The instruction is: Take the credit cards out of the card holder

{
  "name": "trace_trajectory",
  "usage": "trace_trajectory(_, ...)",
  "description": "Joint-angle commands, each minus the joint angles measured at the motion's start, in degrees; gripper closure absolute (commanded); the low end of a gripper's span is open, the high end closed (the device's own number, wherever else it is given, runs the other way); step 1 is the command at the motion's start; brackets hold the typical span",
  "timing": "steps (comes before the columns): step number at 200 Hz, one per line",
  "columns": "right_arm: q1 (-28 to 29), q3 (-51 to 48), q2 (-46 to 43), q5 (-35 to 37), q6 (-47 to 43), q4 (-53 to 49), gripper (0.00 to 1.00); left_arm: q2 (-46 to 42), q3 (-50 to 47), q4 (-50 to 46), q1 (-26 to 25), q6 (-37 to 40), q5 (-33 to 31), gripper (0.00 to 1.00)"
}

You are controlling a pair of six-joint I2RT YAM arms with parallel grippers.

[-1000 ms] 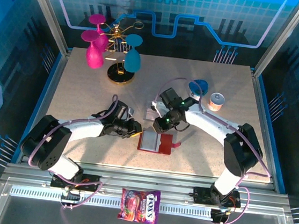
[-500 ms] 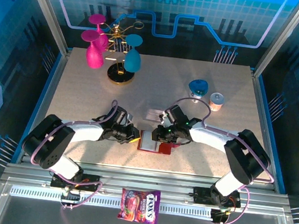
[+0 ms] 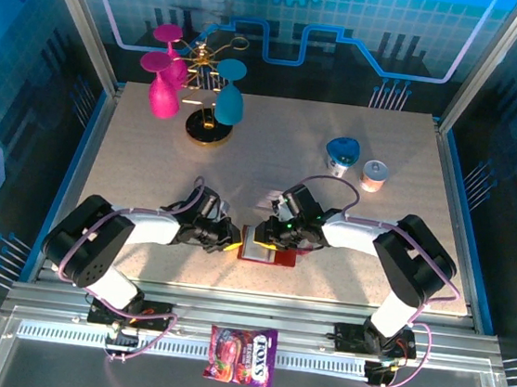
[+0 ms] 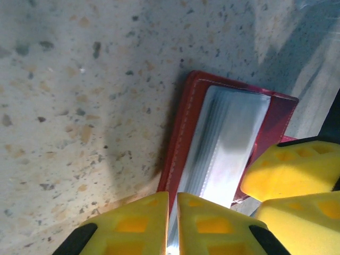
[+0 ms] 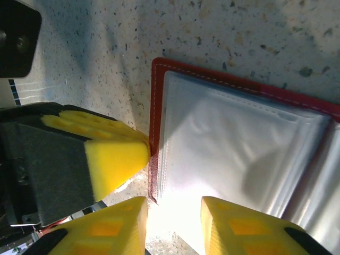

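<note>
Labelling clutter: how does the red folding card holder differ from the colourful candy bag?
The red folding card holder lies open on the speckled table, pale pockets up; the colourful candy bag sits off it, on the front rail. The holder is plain red, the bag multicoloured. Both lie flat.

left hand and right hand crowd card holder, open table left, 2 small containers back-right

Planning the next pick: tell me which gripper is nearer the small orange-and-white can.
Right. The right gripper is over the card holder, front-left of the can; the left gripper is just farther left.
</note>
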Motion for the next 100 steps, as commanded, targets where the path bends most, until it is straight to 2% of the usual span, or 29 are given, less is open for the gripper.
trace_trajectory(1,0.0,0.6,1.02,-0.48,-0.25,-1.99,0.63,0.88,1.29,-3.82,-0.44,1.98,0.78,0.87)
trace_trajectory(41,0.06,1.65,0.79,1.95,-1.99,-6.96,0.54,0.96,1.81,-5.24,-0.4,2.36,0.33,0.87)
trace_trajectory(100,-0.02,1.97,-0.01,3.69,-2.98,-9.43,0.52,1.48,2.3,-6.22,-0.4,2.83,-0.13,0.87)
